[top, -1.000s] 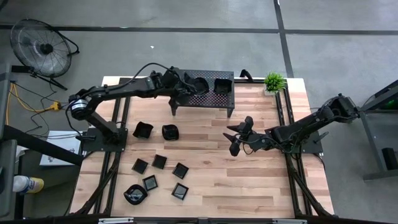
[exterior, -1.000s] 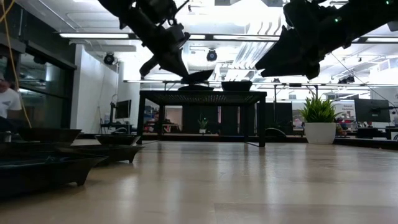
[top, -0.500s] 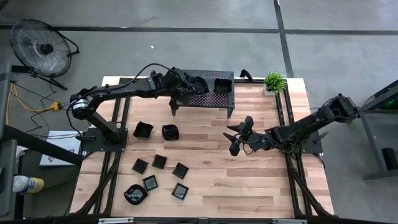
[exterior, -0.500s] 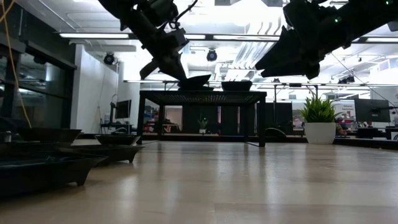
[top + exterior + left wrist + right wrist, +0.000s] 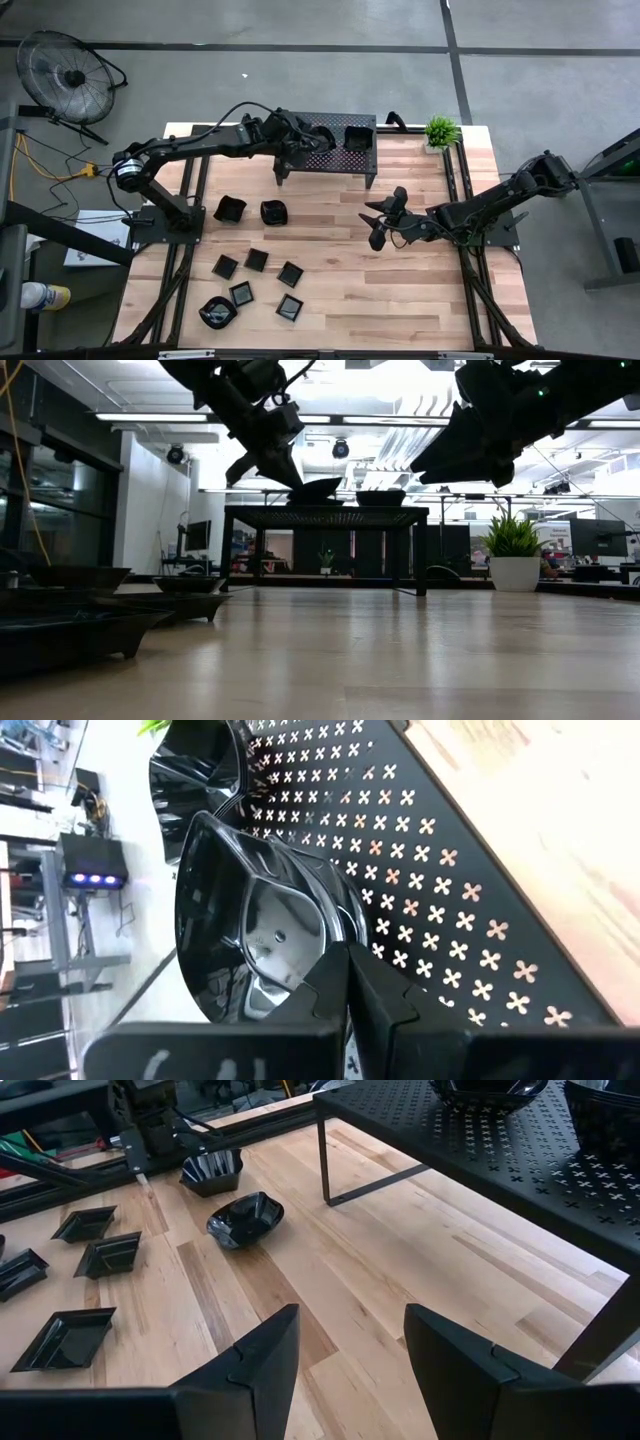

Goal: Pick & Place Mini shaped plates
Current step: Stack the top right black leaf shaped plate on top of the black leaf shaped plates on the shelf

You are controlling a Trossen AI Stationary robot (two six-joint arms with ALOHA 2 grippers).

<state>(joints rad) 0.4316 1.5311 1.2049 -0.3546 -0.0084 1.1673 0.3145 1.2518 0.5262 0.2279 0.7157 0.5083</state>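
Black plate (image 5: 320, 136) at rack (image 5: 360, 160), left gripper (image 5: 300, 141) still clamped on it; right gripper (image 5: 378, 222) wide, empty

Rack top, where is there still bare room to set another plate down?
The rack is bare along its front strip. Its back edge is crowded: the left gripper holds a plate beside a second dish.

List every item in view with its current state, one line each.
Left gripper: shut on a plate over the rack.
Held plate: gripped at its rim, tilted.
Second plate: resting on the rack.
Rack: standing on the table.
Table plates: eight lying on the wood, upright.
Right gripper: open, empty, above the table.
Plant: upright at the table's corner.
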